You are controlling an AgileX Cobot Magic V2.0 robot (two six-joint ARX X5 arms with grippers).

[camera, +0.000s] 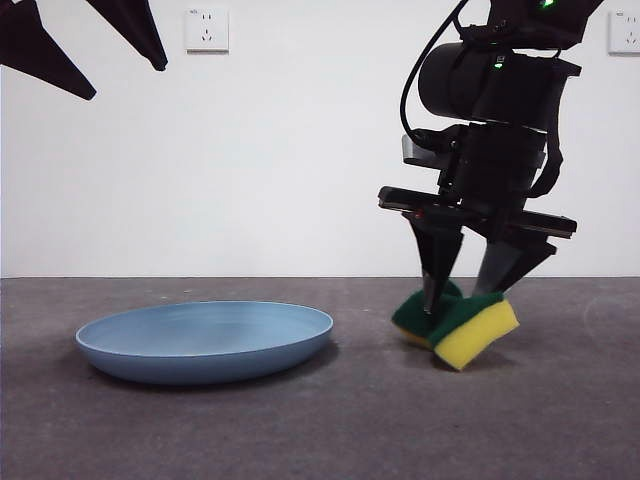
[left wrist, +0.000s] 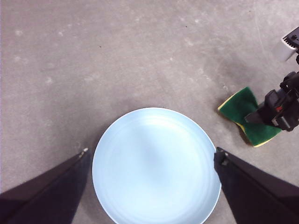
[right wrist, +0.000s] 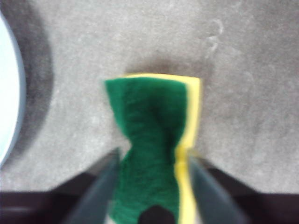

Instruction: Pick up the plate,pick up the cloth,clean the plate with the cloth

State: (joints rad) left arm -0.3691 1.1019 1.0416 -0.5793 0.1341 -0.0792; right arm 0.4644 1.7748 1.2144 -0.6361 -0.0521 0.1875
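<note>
I see the grey bench point(camera: 300, 420) running across the whole front view, with a white wall point(camera: 300, 150) behind it carrying two sockets point(camera: 207, 30). The plate point(camera: 205, 340), a wide light blue dish, sits flat on the bench on the front view's left side; in my left wrist view it lies directly below the left gripper point(left wrist: 152, 156), whose jaws are spread wide apart on either side of it, well above and not touching it. My right arm point(camera: 495, 110) comes down from above on the other side, and the right gripper point(camera: 465, 300) is clenched on the sponge point(camera: 460, 325), pinching its waist between the jaws. The sponge is tilted, green layer uppermost, its yellow lower corner at the bench, near the plate but clear of its rim.
</note>
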